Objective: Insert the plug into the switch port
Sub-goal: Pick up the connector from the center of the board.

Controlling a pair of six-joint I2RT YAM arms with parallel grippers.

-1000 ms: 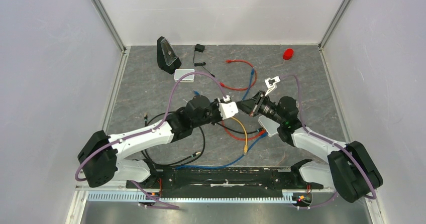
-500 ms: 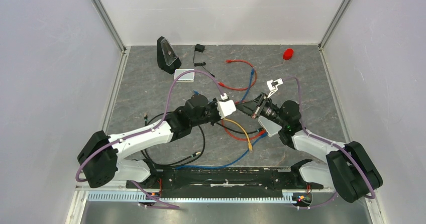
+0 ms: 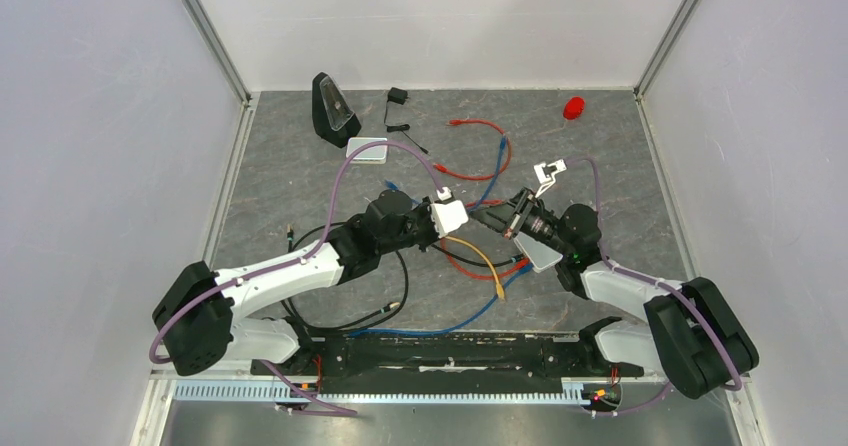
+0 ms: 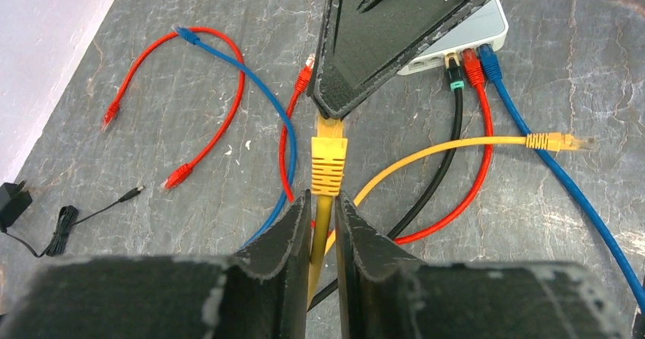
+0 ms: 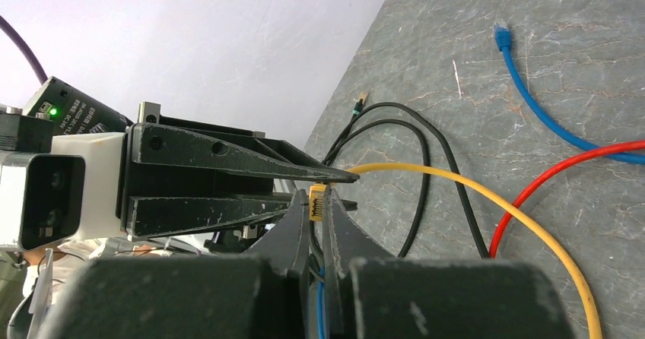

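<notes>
The yellow plug hangs above the middle of the surface, caught between both hands. The left hand pinches the yellow cable just behind the plug's boot, its fingers narrow around the cord. The right hand comes from the opposite side and is closed tight on the plug's front tip, so the two hands meet nose to nose.

The switch, a flat pale box, lies on the surface just right of the plug and nearer, partly under the right hand. Its port edge carries a black plug, a red plug and a blue plug side by side. The rest of that edge shows empty ports.

The yellow cable's other end lies loose beside the blue plug's cable. Beyond the hands, a loose red patch cable and a blue patch cable curl together. At the far left stands a black wedge-shaped device, with a second pale flat box just beside it.
</notes>
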